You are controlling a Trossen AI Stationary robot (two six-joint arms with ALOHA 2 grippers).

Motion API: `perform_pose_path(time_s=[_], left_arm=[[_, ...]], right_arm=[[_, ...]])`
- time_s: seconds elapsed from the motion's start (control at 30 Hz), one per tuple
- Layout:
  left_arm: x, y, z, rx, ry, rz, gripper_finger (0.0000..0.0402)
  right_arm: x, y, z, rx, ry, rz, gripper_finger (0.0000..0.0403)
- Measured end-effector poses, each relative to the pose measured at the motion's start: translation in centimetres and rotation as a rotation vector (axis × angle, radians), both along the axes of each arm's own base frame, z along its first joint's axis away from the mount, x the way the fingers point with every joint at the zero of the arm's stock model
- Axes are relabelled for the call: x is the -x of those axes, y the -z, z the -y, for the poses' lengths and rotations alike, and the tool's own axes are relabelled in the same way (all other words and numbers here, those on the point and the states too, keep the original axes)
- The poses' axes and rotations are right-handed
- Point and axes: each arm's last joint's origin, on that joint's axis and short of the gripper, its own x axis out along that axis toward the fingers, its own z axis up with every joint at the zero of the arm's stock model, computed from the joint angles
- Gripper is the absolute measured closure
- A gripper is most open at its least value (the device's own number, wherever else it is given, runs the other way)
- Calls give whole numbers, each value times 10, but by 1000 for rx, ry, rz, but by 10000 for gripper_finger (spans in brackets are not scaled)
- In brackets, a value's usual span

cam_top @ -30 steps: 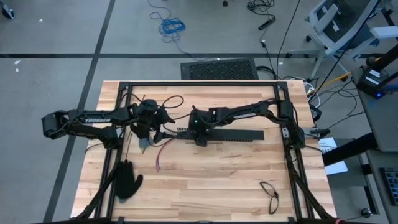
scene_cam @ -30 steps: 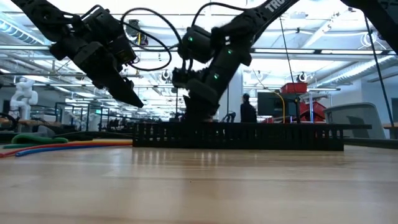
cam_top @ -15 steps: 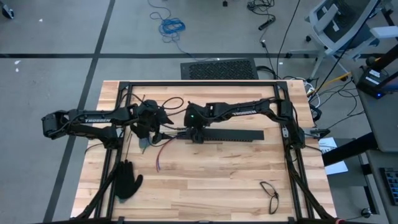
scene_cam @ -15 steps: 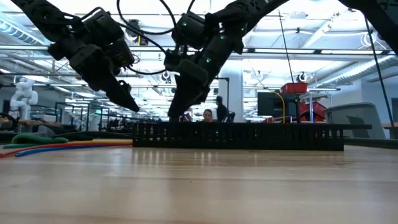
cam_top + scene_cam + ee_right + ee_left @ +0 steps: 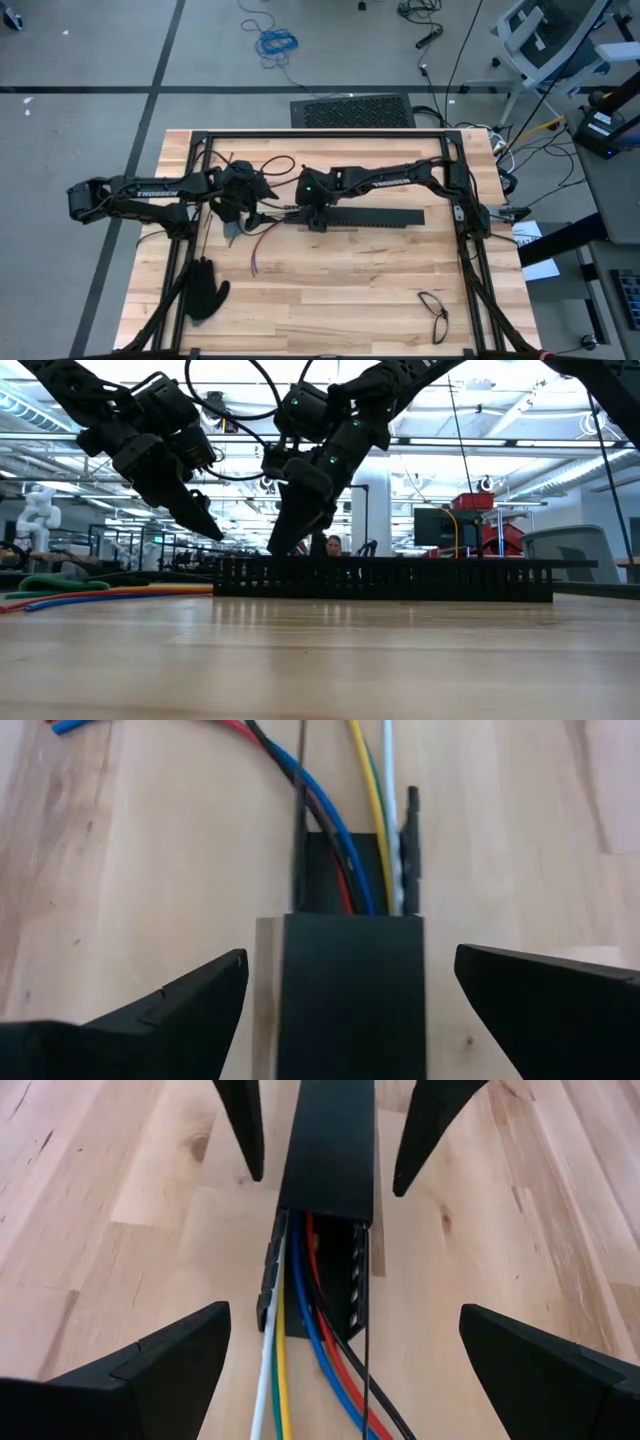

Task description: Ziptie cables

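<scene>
Both grippers hang spread wide and hold nothing. Right gripper (image 5: pixel 340 995) sits above the left end of the long black slotted bar (image 5: pixel 370 217), its two dark fingers (image 5: pixel 150 1010) straddling the bar's covered end without touching it. Left gripper (image 5: pixel 340 1350) faces it from the other side, tilted down over the spot where the cables (image 5: pixel 300 1350) run out onto the wooden table (image 5: pixel 340 290). Those cables, white, yellow, green, blue and red, lie side by side inside the open end of the bar and pass under its black cover (image 5: pixel 330 1140); a thin dark strip, which may be a ziptie (image 5: pixel 366 1330), runs along the bar's edge beside them. Seen from above, the loose ends of the cables (image 5: pixel 262 235) fan out on the table under the left gripper and in front of it. Nearer the table's front left lies a black glove (image 5: pixel 205 290), and at the front right a pair of glasses (image 5: pixel 433 312). Beyond the table, a person's head (image 5: pixel 333 544) shows in the room behind the bar.
</scene>
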Motion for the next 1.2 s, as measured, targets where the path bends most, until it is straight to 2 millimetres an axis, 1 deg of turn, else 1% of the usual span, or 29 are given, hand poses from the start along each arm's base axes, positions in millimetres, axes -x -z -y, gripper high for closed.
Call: perform_pose_path(time_s=[0.2,0.33,0.6,0.73,0.9,1.2], left_arm=[[0,0,0,1,0,-1,13],[0,0,0,1,0,-1,13],[0,0,0,1,0,-1,13],[0,0,0,1,0,-1,13],[0,0,0,0,0,-1,13],[0,0,0,-4,-4,-2,13]], right_arm=[[-2,2,-11,3,-21,-5,50],[-3,6,-15,6,4,-12,54],[-4,7,-14,16,43,-16,101],[-4,7,-13,28,51,-17,117],[-4,7,-13,29,51,-14,128],[-4,7,-13,34,52,-19,129]])
